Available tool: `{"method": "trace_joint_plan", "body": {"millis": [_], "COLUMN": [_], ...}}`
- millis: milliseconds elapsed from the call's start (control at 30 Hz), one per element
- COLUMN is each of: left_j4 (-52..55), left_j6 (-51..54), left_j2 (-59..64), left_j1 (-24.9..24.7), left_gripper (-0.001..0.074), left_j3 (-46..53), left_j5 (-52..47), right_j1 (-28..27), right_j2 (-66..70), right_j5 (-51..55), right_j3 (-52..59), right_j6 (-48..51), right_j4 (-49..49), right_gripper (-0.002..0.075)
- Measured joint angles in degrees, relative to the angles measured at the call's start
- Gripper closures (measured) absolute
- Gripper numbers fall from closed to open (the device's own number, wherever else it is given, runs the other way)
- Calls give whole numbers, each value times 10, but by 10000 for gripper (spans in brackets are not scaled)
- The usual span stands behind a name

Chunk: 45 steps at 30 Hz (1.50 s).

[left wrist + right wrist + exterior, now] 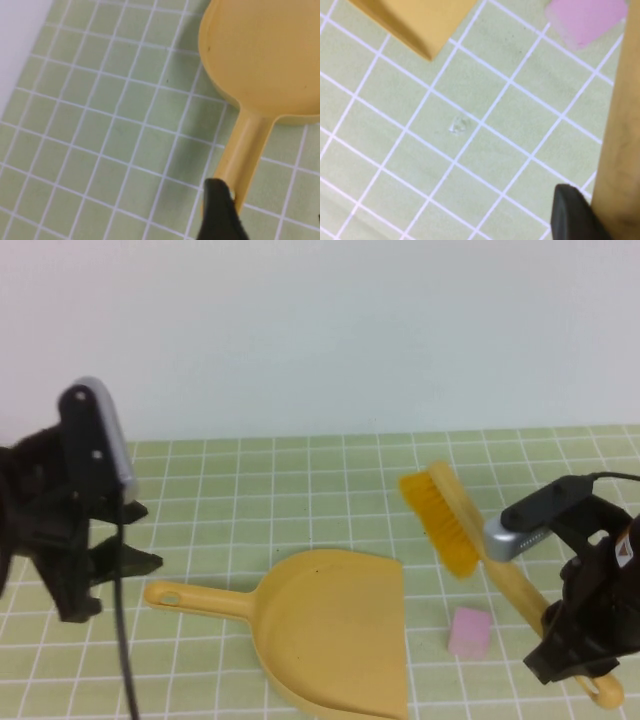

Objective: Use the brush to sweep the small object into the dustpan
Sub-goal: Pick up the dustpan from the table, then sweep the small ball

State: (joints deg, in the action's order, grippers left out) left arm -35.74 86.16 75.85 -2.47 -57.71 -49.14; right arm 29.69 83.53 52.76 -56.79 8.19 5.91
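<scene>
Hovering at 9 o'clock, left gripper (135,537) stands spread just beside the dustpan (335,640) handle's end, touching nothing I can confirm. Dustpan lies centre, mouth toward 3 o'clock. Small object (469,631) sits just beyond that mouth. Right gripper (580,655), at 4 o'clock, pinches the brush (455,515) handle, bristles raised toward 11 o'clock.

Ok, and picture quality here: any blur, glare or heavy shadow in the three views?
High view: even light, no glare, soft throughout; left gripper open beside the dustpan handle, right gripper shut on the brush handle. Left wrist view: the near finger is a blurred dark shape, faint shadow along the dustpan handle. Right wrist view: the small object has fuzzy edges, grid lines stay readable.
</scene>
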Motion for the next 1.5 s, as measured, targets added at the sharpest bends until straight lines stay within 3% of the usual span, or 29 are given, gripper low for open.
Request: {"method": "trace_joint_plan", "body": {"millis": [200, 367, 533, 767, 967, 1100, 1267, 1500], "left_j4": [31, 111, 152, 230, 252, 272, 289, 299], "left_j6": [-5, -133, -137, -139, -142, -122, -100, -154], "left_j2": [80, 147, 188, 220, 241, 244, 244, 244], "left_j1": [-45, -80, -116, -157, -161, -161, -164, -199], "left_gripper": [345, 279, 222, 217, 222, 296, 493, 524], "left_j3": [0, 0, 0, -1, -1, -1, -1, -1], "left_j5": [66, 115, 131, 174, 197, 200, 209, 237], "right_j1": [0, 0, 0, 0, 0, 0, 0, 0], "right_j2": [0, 0, 0, 0, 0, 6, 49, 118], "right_j5": [-6, -5, 2, 7, 53, 76, 51, 42], "right_j3": [15, 15, 15, 15, 15, 15, 16, 16], "right_j6": [-16, -33, -43, -64, -135, -146, -167, -210], "right_j4": [-5, -5, -12, -15, -88, -116, -106, -123], "right_gripper": [729, 729, 729, 729, 729, 729, 729, 729]}}
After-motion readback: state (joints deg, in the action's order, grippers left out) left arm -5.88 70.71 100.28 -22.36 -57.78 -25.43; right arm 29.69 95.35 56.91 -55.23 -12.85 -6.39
